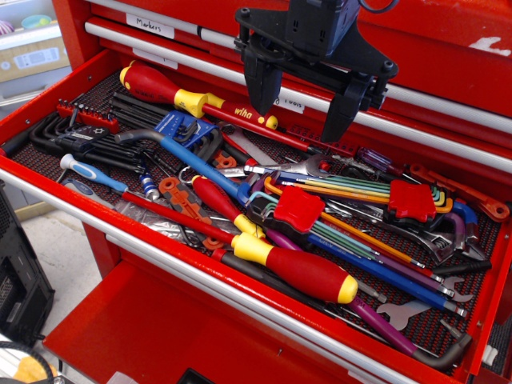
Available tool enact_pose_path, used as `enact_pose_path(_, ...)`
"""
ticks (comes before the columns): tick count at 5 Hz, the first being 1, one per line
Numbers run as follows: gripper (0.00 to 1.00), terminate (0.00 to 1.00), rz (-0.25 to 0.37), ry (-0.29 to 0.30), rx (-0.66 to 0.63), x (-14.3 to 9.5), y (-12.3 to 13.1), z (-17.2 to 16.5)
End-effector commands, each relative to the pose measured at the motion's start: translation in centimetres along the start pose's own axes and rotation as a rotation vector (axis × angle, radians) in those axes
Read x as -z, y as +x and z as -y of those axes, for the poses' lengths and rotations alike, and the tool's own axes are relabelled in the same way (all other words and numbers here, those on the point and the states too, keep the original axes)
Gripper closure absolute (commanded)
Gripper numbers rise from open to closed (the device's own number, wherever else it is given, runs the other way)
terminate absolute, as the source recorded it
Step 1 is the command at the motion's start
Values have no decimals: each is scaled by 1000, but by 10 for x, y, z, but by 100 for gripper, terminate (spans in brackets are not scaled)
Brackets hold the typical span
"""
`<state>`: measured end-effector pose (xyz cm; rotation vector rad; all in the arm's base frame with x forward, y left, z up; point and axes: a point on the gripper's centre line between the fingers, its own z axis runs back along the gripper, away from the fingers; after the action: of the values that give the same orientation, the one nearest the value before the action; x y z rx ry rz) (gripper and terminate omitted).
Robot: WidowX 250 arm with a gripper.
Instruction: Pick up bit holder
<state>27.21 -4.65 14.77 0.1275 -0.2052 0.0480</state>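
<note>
Hovering wide-spread tool (302, 114) above "wiha" screwdriver (192, 100); bit holder (88, 114) far left; "Markers" label (150, 26).

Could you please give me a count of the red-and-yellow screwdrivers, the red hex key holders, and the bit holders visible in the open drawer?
Red-and-yellow screwdrivers: 4
Red hex key holders: 2
Bit holder: 1
Total: 7

Gripper (305, 112): upper body cut off by top edge; drawer (48, 188): right end cut off by frame edge, far right of gripper; bit holder (88, 115), far left of gripper: individual bits too small to distinguish.
</note>
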Motion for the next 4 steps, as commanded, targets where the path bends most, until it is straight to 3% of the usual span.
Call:
enact_pose_path(1,0,0,0,0,0,0,0,0)
enact_pose_path(3,0,0,101,-13,398,26,11,-62)
enact_pose_path(4,0,0,102,-40,607,40,17,-108)
